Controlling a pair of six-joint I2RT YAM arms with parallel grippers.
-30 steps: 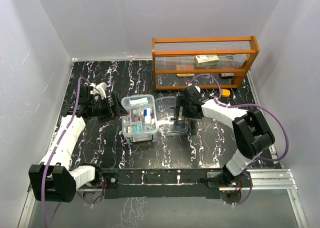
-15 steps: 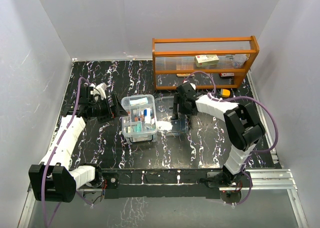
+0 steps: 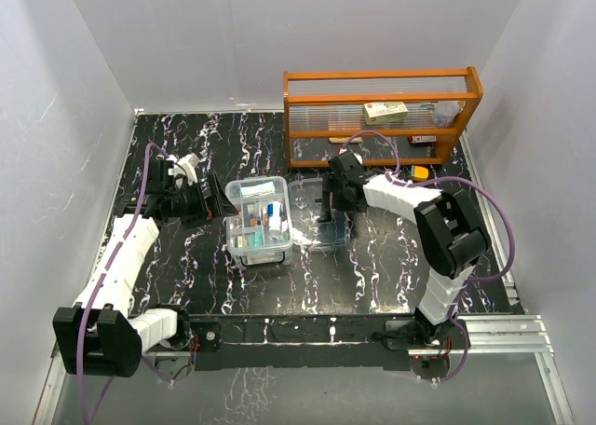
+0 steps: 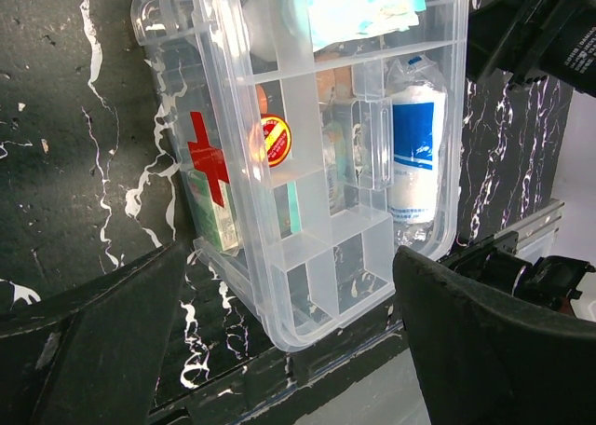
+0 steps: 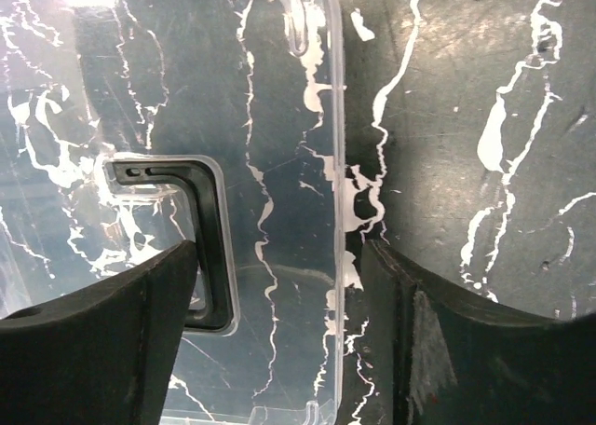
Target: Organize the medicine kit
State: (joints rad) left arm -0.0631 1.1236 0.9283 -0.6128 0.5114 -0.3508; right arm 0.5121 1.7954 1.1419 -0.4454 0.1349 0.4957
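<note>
Medicine kit box (image 3: 259, 222) sits mid-desk (image 3: 186, 145), with its lid (image 3: 307, 234) flat on the desk just beside its right wall. The rack (image 3: 382, 108) stands behind both at the far right, cartons on its shelves. In the box a divided tray (image 4: 326, 257) lies on top and a bottle (image 4: 414, 155) lies against the right wall. Left tool (image 3: 222, 204) is just left of the box; right tool (image 3: 328, 209) is above the lid, 1 finger by the handle (image 5: 200, 248), the other past the lid's edge over bare desk.
</note>
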